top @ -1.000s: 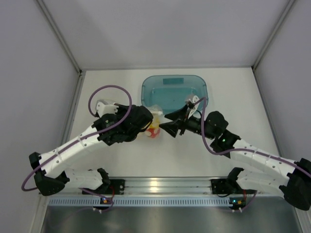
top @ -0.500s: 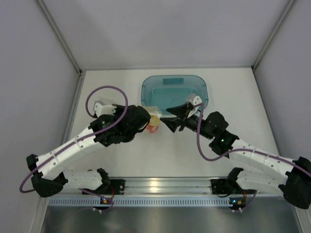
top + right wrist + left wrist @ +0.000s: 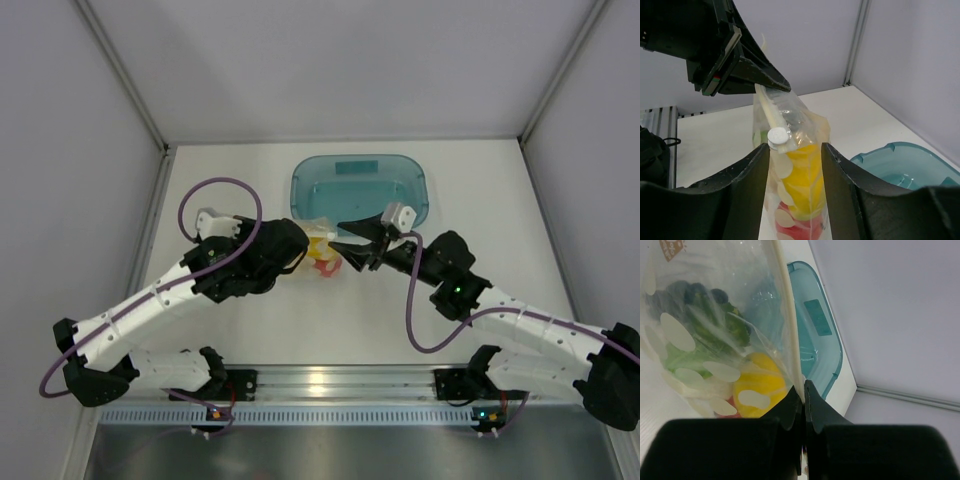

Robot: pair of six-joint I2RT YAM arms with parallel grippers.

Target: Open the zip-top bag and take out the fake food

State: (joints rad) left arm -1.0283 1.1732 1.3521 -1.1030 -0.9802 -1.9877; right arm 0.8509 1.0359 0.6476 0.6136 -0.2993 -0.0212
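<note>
The zip-top bag (image 3: 320, 250) hangs lifted over the middle of the table, just off the near edge of the teal tray (image 3: 296, 190), which sits toward the far edge. The left gripper (image 3: 802, 390) has its jaws pinched together on the bag's cream zip strip. The right gripper (image 3: 796, 146) has its jaws apart, flanking the bag just below a white round tab (image 3: 778, 136). The seal looks unopened and the fake food (image 3: 802, 175) is all inside, so opening and emptying both seem left to do.

No legible txt: brown print (image 3: 670, 247) on zip-top bag (image 3: 715, 315) & label (image 3: 817, 317) on tray (image 3: 830, 371) both unreadable.
</note>
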